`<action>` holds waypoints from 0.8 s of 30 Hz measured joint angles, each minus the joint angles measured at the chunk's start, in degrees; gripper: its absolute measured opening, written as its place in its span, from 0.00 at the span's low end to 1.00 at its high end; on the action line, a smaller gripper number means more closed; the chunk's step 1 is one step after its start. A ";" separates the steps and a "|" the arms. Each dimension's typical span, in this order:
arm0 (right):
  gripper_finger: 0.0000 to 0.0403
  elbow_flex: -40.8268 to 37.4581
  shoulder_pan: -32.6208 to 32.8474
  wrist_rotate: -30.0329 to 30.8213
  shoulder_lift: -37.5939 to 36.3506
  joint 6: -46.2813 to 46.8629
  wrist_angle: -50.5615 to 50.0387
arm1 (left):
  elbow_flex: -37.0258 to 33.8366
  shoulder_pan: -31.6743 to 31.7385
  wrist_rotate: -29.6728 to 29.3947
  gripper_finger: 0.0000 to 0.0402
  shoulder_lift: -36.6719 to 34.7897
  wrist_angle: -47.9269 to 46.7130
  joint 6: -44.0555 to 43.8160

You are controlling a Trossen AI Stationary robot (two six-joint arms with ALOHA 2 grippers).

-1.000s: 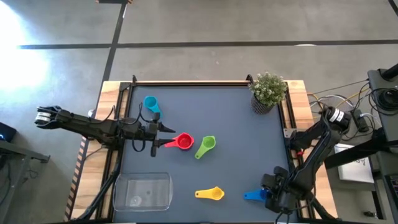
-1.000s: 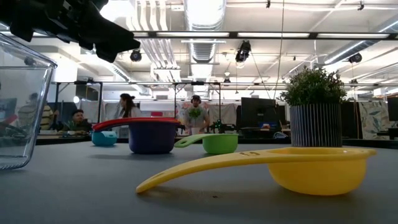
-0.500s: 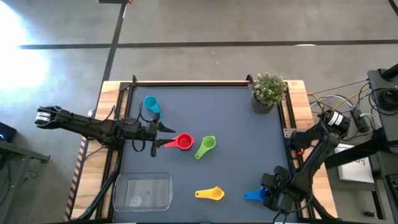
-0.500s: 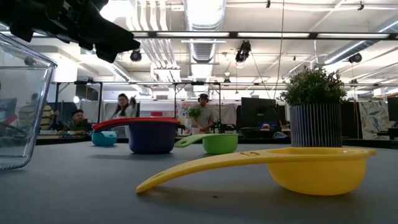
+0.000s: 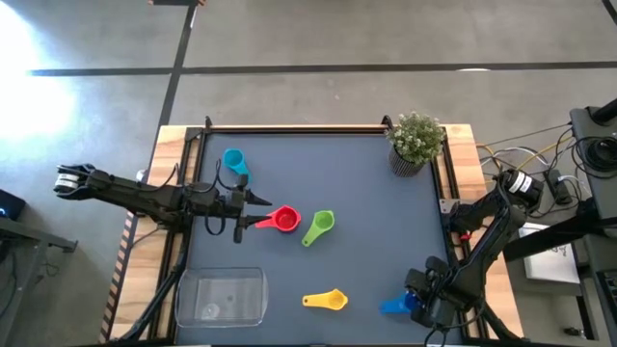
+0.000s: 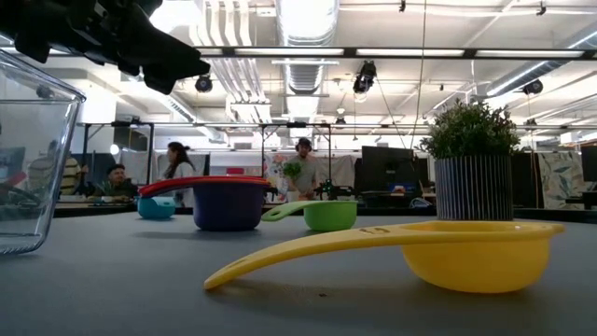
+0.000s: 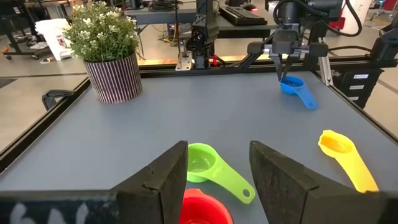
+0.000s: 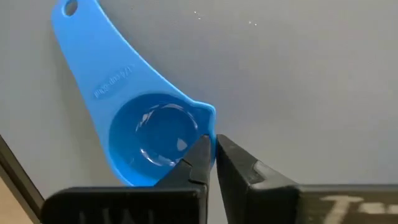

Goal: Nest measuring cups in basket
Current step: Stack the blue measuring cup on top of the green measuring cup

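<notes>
R claw point(image 8: 209, 152) is pinching the rim of the dark blue cup point(image 8: 146, 134) at the tabletop's point(image 5: 366, 183) front-right corner. L claw point(image 7: 217, 171) is hovering w/ fingers apart over the red cup point(image 5: 285, 220); green cup point(image 5: 321, 225) is lying just beside it. Basket point(image 5: 221, 296) is sitting front-left w/ no cups inside.

A dark grey table point(image 5: 357, 183) with a wooden border is seen from above. 6 measuring cups lie on it: light blue point(image 5: 234, 161) at the far left, red point(image 5: 284, 220) (nested in a dark purple one) and green point(image 5: 320, 226) near the middle, yellow point(image 5: 328, 300) and blue point(image 5: 394, 305) along the near edge. A clear basket point(image 5: 221, 296) sits at the near left corner, a potted plant point(image 5: 416, 142) at the far right
</notes>
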 joint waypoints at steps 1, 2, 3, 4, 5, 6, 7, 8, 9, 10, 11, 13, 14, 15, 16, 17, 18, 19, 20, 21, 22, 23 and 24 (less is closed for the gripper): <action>0.03 -0.01 0.00 0.01 -0.01 -0.35 -0.11 | 0.00 -0.01 0.00 0.39 0.00 0.00 0.01; 0.02 0.01 0.00 0.01 -0.05 -0.57 -0.18 | 0.00 0.00 0.00 0.39 0.00 0.00 0.00; 0.02 -0.01 -0.02 0.01 -0.11 -0.94 -0.32 | 0.00 0.00 0.00 0.39 0.00 0.00 0.01; 0.02 -0.01 -0.02 0.01 -0.21 -0.97 -0.60 | 0.00 -0.02 0.00 0.39 0.00 0.00 0.00; 0.02 -0.01 -0.02 0.03 -0.41 -0.97 -1.03 | 0.00 0.00 0.00 0.39 0.00 0.00 0.02; 0.02 0.00 -0.02 0.13 -0.65 -0.98 -1.33 | 0.00 -0.01 0.00 0.39 0.00 -0.03 0.02; 0.02 0.01 -0.02 0.48 -1.08 -0.98 -1.51 | 0.00 -0.01 0.00 0.39 0.00 -0.03 0.02; 0.02 0.00 -0.02 1.17 -1.60 -1.00 -1.87 | 0.00 -0.01 -0.02 0.39 0.00 -0.03 0.02; 0.02 -0.01 -0.02 2.68 -2.25 -1.12 -2.49 | 0.00 -0.01 -0.02 0.39 0.00 -0.03 0.10; 0.02 0.01 -0.12 5.20 -2.90 -1.51 -3.26 | 0.00 0.00 -0.04 0.39 0.00 -0.03 0.26; 0.02 -0.01 -0.42 8.56 -3.58 -2.17 -3.93 | 0.00 0.00 -0.05 0.39 0.00 -0.03 0.36; 0.02 0.01 -1.50 16.74 -5.01 -3.60 -5.07 | 0.00 -0.02 -0.20 0.39 0.00 0.00 0.48; 0.02 -0.01 -2.51 20.57 -5.84 -4.98 -5.46 | 0.00 0.00 -0.40 0.39 0.00 0.04 0.48; 0.02 0.01 -3.80 23.80 -6.64 -7.16 -5.51 | 0.00 0.00 -0.48 0.39 0.00 0.04 0.50; 0.02 0.01 -5.40 26.50 -7.45 -9.37 -5.32 | 0.00 0.00 -0.55 0.39 0.00 0.08 0.50; 0.02 0.01 -7.34 28.28 -8.29 -12.01 -5.09 | 0.00 -0.01 -0.55 0.39 0.00 0.15 0.50; 0.02 0.01 -9.53 29.44 -9.05 -14.82 -4.69 | 0.00 -0.02 -0.55 0.39 0.00 0.20 0.50; 0.02 0.01 -11.93 30.07 -9.73 -18.07 -3.91 | 0.00 0.00 -0.55 0.39 0.00 0.26 0.61; 0.02 0.01 -14.48 30.38 -10.32 -21.86 -2.51 | 0.00 -0.02 -0.57 0.39 0.00 0.28 0.70; 0.02 0.01 -17.01 30.55 -10.78 -26.10 -0.57 | 0.00 0.00 -0.55 0.39 0.00 0.28 0.66; 0.02 0.01 -19.57 30.53 -11.13 -31.25 2.12 | 0.00 0.00 -0.55 0.39 0.00 0.34 0.37; 0.02 0.01 -22.00 30.37 -11.49 -36.98 5.10 | 0.00 0.00 -0.55 0.39 0.00 0.41 0.22; 0.02 -0.01 -24.53 29.64 -11.73 -42.82 8.36 | 0.00 0.00 -0.55 0.39 0.00 0.40 0.17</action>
